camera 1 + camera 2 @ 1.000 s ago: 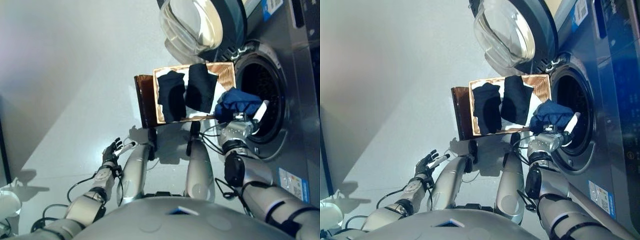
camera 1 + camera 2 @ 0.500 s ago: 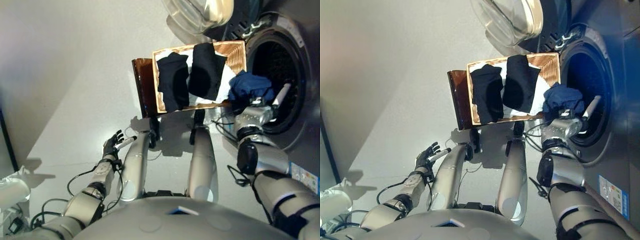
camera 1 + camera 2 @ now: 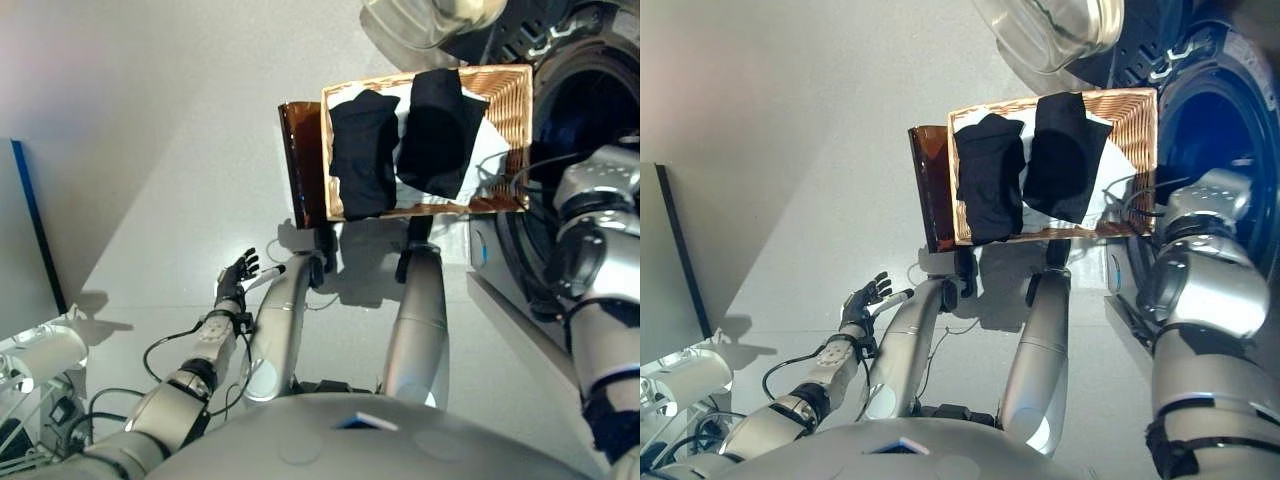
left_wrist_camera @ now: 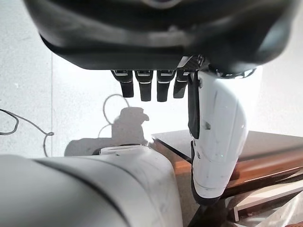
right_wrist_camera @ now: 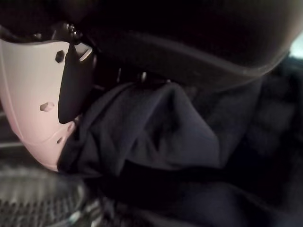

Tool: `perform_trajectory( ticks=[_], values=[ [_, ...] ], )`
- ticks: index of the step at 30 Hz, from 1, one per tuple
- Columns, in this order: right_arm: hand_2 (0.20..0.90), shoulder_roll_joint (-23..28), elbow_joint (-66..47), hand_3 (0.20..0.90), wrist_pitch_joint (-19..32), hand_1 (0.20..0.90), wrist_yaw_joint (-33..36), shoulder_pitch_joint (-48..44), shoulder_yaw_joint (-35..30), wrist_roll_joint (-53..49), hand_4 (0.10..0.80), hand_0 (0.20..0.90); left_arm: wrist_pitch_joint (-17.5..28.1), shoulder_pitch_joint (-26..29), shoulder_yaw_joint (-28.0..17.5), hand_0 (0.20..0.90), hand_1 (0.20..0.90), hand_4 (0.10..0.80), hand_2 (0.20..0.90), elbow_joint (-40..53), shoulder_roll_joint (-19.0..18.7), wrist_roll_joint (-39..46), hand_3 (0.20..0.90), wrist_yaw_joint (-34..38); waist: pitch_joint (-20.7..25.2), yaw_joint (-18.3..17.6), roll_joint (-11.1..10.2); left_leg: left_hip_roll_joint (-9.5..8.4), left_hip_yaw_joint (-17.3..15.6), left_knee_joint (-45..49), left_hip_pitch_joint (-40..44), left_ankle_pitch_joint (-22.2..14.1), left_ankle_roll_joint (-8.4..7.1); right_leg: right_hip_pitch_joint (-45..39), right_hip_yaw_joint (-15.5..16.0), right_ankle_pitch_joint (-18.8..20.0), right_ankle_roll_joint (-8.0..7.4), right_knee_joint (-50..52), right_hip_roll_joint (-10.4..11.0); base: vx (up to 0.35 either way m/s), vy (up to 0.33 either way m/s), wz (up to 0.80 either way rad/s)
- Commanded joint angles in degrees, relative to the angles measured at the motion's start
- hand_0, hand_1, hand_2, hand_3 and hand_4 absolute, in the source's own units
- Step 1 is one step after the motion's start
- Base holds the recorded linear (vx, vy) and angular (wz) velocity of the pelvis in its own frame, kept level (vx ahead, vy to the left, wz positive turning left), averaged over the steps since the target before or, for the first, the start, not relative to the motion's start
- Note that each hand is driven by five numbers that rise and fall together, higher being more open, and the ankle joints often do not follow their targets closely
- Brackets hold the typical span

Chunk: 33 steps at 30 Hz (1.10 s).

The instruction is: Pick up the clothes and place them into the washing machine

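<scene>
Writing legible enough to report I find nowhere. From the head views I see the wicker basket [image 3: 505,90] raised off the floor in front of me, with two dark garments [image 3: 400,140] draped over pale laundry inside it, and a brown panel [image 3: 300,170] standing against its side. Just beside the basket gapes the washing machine's drum opening [image 3: 1220,120], its glass door [image 3: 1060,25] swung open beyond the basket. My right forearm reaches into that opening and the drum rim hides the hand from the head cameras. Only the right wrist view shows it: my right hand [image 5: 42,104], white thumb cover plain, is clamped on a dark blue garment [image 5: 156,132] bunched against the palm, with the perforated drum wall below. My left hand [image 3: 235,283] hangs low over the floor, well apart from the basket, fingers relaxed and holding nothing; its wrist view confirms this and catches the brown panel's edge.
</scene>
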<state>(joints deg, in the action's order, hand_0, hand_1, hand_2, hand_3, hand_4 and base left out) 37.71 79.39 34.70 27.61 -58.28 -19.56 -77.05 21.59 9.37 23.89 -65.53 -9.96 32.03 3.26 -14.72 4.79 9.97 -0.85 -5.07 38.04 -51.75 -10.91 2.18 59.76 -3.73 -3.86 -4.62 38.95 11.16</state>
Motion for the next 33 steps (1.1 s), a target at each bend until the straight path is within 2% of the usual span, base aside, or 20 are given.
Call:
perform_trajectory(
  ticks=[1,4,8,13,20,21,22,23,33],
  values=[
    [0.2,9.3,-0.3,0.2,5.2,0.2,2.3,-1.2,0.1,1.5,0.3,0.2,1.0,-2.0,0.4,0.9,0.9,0.8,0.9,-1.5,-1.9,-0.8,0.9,2.3,2.9,-1.0,1.0,0.53,0.6,2.4,0.5,-4.3,-3.33,-2.7,-0.4,-5.5,2.33,2.3,-1.7,0.0,0.0,0.0],
    [0.2,12.0,0.7,0.2,5.2,0.2,3.5,-0.3,-0.6,2.3,0.3,0.2,1.2,-2.7,-0.2,0.9,0.9,0.8,0.9,-1.4,-2.1,-1.1,0.9,2.6,3.3,-1.1,1.2,0.59,0.2,2.5,-0.1,-4.6,-3.22,-1.9,-0.6,-5.4,2.21,2.5,-1.6,-0.008,0.025,-0.03],
    [0.2,13.1,-0.5,0.2,5.5,0.2,2.9,0.4,-0.1,3.1,0.3,0.2,1.7,-3.6,-0.6,0.9,0.9,0.8,0.9,-1.1,-2.4,-1.3,0.9,2.8,3.8,-1.1,1.4,0.63,-0.1,2.8,-0.6,-4.9,-2.96,-0.9,-1.1,-5.2,2.11,2.6,-1.5,-0.007,0.026,-0.02],
    [0.2,11.8,-5.2,0.2,5.4,0.2,-0.5,0.7,2.4,4.9,0.3,0.2,2.4,-3.5,-1.4,0.9,0.9,0.8,0.9,-0.8,-2.7,-1.3,0.9,2.5,3.7,-1.1,1.5,0.71,-0.8,2.9,-1.0,-5.0,-2.76,-0.3,-1.7,-5.1,2.06,2.7,-1.6,-0.014,0.024,-0.07],
    [0.2,10.9,-5.2,0.2,6.3,0.2,-0.7,1.0,1.8,4.7,0.3,0.2,2.6,-2.8,-2.2,0.9,0.9,0.8,0.9,-1.6,-3.1,-1.0,0.9,2.4,3.7,-1.1,1.4,0.74,-1.3,3.0,-0.5,-5.1,-2.72,-0.7,-1.8,-5.3,2.12,2.7,-1.8,0.001,0.003,-0.06],
    [0.378,10.9,-5.2,0.378,6.3,0.378,-0.7,1.0,1.8,4.6,0.427,0.378,2.6,-2.8,-2.2,0.9,0.9,0.8,0.9,-1.6,-3.1,-1.1,0.9,2.4,3.7,-1.1,1.4,0.75,-1.2,3.1,-0.5,-5.1,-2.73,-0.7,-1.7,-5.3,2.12,2.7,-1.8,0.0,0.0,0.0],
    [0.502,10.6,-4.6,0.502,5.9,0.502,-0.7,1.3,1.7,4.5,0.516,0.502,2.5,-2.8,-2.1,0.9,0.9,0.8,0.9,-1.7,-3.0,-1.1,0.9,2.4,3.8,-1.0,1.4,0.71,-1.2,3.0,-0.4,-5.1,-2.72,-0.9,-1.7,-5.4,2.17,2.6,-1.9,0.0,0.0,0.0],
    [0.9,10.7,-3.9,0.9,5.8,0.9,-0.7,1.3,1.5,4.2,0.8,0.9,2.5,-2.7,-2.3,0.9,0.9,0.8,0.9,-2.0,-3.1,-1.2,0.9,2.5,3.9,-1.0,1.3,0.66,-1.2,2.9,-0.3,-5.1,-2.71,-1.0,-1.6,-5.4,2.21,2.6,-1.9,0.0,0.0,0.0],
    [0.9,8.6,-0.4,0.9,3.3,0.9,-1.0,1.2,2.4,2.9,0.8,0.9,1.8,-1.8,-2.9,0.9,0.9,0.8,0.9,-3.9,-3.0,-0.4,0.9,2.7,3.8,-1.2,0.7,0.97,-1.4,3.0,0.1,-5.1,-2.77,-1.5,-1.4,-5.1,2.3,2.2,-2.1,0.0,0.0,0.0]
  ],
)
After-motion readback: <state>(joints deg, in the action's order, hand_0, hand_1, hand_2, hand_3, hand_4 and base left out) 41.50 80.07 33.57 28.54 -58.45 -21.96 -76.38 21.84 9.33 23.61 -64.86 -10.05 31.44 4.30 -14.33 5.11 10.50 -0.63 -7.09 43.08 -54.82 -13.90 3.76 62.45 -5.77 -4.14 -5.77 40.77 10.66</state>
